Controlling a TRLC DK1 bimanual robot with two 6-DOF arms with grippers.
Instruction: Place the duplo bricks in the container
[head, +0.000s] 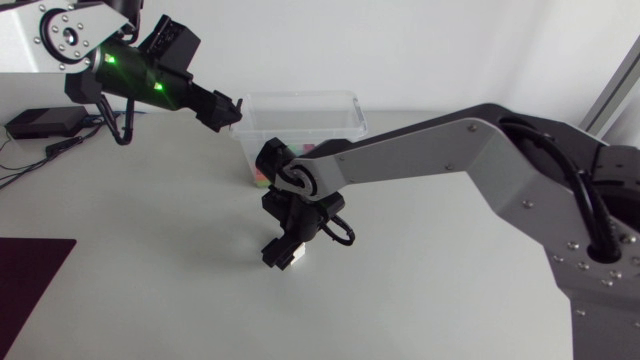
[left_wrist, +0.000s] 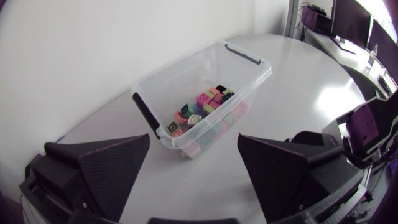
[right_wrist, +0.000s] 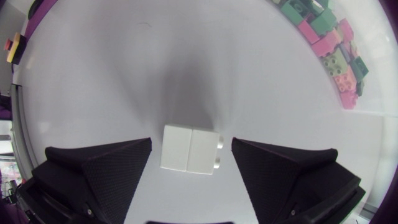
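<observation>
A white duplo brick (right_wrist: 188, 151) lies on its side on the table, between the fingers of my right gripper (right_wrist: 191, 143). The jaws are open, with a small gap on each side of the brick. In the head view that gripper (head: 282, 250) points down at the white brick (head: 295, 258) in front of the clear plastic container (head: 345, 103). My left gripper (head: 228, 108) hangs open and empty by the container's left end. Ahead of the left gripper (left_wrist: 193, 146), the container (left_wrist: 249, 56) holds several coloured bricks (left_wrist: 202, 109).
A black box with cables (head: 45, 122) sits at the back left. A dark mat (head: 30, 290) covers the front left corner. My right arm (left_wrist: 367, 130) shows beside the container in the left wrist view.
</observation>
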